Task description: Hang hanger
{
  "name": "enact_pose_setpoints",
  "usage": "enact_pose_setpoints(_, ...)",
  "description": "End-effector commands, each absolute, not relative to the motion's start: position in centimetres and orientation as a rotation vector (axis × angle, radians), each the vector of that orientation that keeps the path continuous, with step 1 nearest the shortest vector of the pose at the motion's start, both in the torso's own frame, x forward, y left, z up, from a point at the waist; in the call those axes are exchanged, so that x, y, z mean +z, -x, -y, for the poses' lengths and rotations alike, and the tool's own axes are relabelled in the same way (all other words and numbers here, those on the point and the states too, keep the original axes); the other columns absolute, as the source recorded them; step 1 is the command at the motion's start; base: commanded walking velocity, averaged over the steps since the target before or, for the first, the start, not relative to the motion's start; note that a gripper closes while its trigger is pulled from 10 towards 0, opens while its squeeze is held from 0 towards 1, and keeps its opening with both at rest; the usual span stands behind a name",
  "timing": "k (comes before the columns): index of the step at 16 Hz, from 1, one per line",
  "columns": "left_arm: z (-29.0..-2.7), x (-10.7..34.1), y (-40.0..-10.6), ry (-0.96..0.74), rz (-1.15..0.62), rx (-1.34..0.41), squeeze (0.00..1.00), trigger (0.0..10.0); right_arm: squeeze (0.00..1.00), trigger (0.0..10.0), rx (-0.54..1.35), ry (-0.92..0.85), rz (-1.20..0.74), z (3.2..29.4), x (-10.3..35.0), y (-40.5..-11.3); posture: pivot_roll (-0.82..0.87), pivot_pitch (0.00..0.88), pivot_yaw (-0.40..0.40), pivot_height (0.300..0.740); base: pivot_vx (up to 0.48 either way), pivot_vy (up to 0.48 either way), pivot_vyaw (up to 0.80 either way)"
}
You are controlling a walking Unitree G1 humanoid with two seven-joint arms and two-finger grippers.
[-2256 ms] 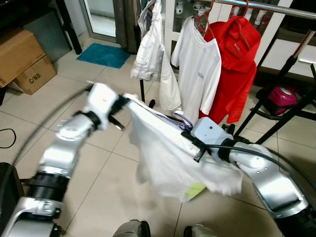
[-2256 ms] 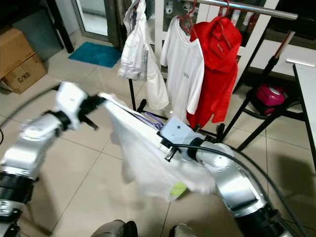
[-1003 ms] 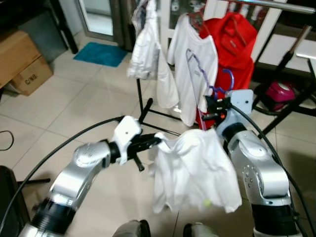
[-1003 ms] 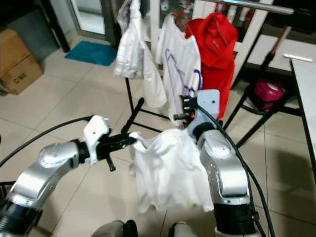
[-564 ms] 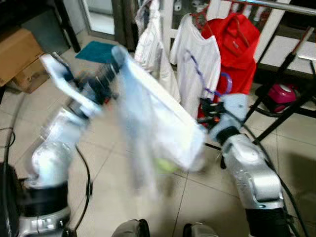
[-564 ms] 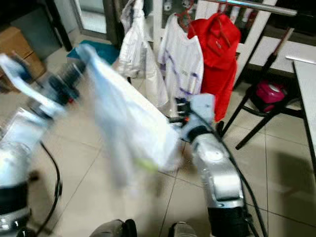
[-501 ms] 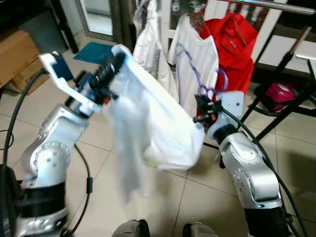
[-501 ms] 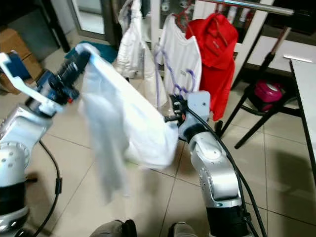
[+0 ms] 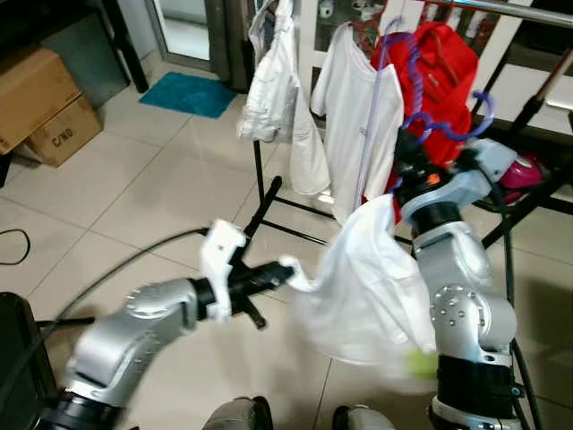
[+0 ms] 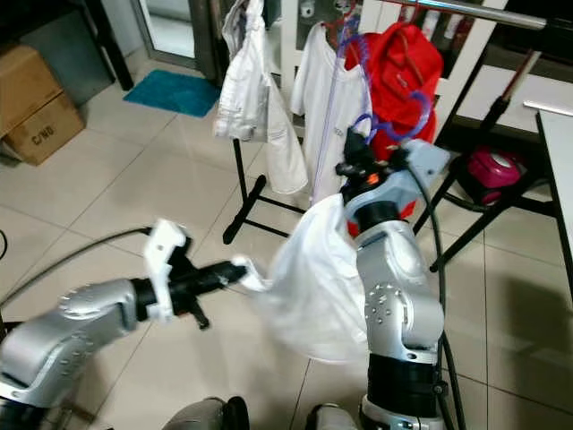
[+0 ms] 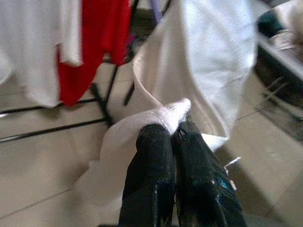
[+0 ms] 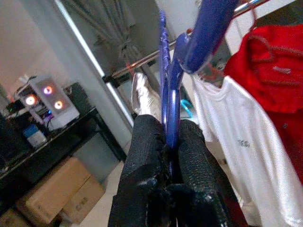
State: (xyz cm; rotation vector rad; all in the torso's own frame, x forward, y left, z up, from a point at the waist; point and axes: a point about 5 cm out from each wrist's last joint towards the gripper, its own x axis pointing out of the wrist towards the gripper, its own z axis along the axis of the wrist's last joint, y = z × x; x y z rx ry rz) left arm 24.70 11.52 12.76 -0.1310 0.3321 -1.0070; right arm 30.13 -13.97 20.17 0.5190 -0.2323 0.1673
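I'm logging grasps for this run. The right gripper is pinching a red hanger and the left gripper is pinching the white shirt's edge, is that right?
Not quite: the hanger is purple, not red, as the right wrist view shows between the right gripper's fingers. The rest stands: the left gripper pinches the white shirt's edge.

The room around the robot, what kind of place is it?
Probably a laundry or utility corner of a home: a clothes rack holding a white T-shirt and a red garment, tiled floor, cardboard boxes.
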Motion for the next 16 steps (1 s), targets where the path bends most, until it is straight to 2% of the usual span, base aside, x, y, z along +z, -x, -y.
enact_pose_setpoints(1, -11.3, 13.5, -24.8, 0.121, -0.285, -1.022, 0.0, 0.0, 0.0, 10.0, 0.167, -0.533, 0.29, 14.0, 21.0, -30.1, -0.04, 0.114, 0.049, 0.74, 0.0, 0.0, 0.0)
enact_pose_setpoints(4, -10.6, 15.2, -24.4, 0.207, -0.232, -1.107, 0.0, 0.0, 0.0, 10.0, 0.248, -0.628, 0.288, 12.7, 21.4, -30.7, -0.04, 0.114, 0.052, 0.74, 0.0, 0.0, 0.0)
enact_pose_setpoints(6, -10.2, 18.1, -24.4, 0.341, -0.09, -1.16, 0.0, 0.0, 0.0, 10.0, 0.296, -0.427, 0.243, 11.6, 20.3, -31.3, -0.04, 0.113, 0.053, 0.74, 0.0, 0.0, 0.0)
enact_pose_setpoints(7, -10.0, 20.3, -24.5, 0.427, 0.002, -1.202, 0.0, 0.0, 0.0, 10.0, 0.294, -0.433, 0.226, 11.5, 19.6, -31.7, -0.03, 0.111, 0.052, 0.74, 0.0, 0.0, 0.0)
enact_pose_setpoints(8, -9.9, 20.8, -24.2, 0.435, 0.01, -1.241, 0.0, 0.0, 0.0, 10.0, 0.302, -0.429, 0.229, 11.3, 19.5, -31.8, -0.03, 0.111, 0.052, 0.74, 0.0, 0.0, 0.0)
enact_pose_setpoints(9, -9.8, 20.3, -24.0, 0.404, -0.032, -1.259, 0.0, 0.0, 0.0, 10.0, 0.303, -0.451, 0.233, 11.2, 19.6, -32.0, -0.03, 0.107, 0.054, 0.74, 0.0, 0.0, 0.0)
enact_pose_setpoints(11, -10.0, 16.4, -23.6, 0.191, -0.263, -1.219, 0.0, 0.0, 0.0, 10.0, 0.271, -0.541, 0.297, 11.3, 20.6, -32.7, -0.03, 0.1, 0.06, 0.74, 0.0, 0.0, 0.0)
enact_pose_setpoints(14, -11.4, 13.6, -23.6, 0.045, -0.428, -1.108, 0.0, 0.0, 0.0, 10.0, 0.259, -0.637, 0.387, 12.0, 22.1, -33.2, -0.03, 0.094, 0.058, 0.74, 0.0, 0.0, 0.0)
enact_pose_setpoints(16, -12.5, 12.5, -23.7, -0.007, -0.473, -1.058, 0.0, 0.0, 0.0, 10.0, 0.246, -0.667, 0.399, 12.4, 22.2, -33.3, -0.04, 0.092, 0.059, 0.74, 0.0, 0.0, 0.0)
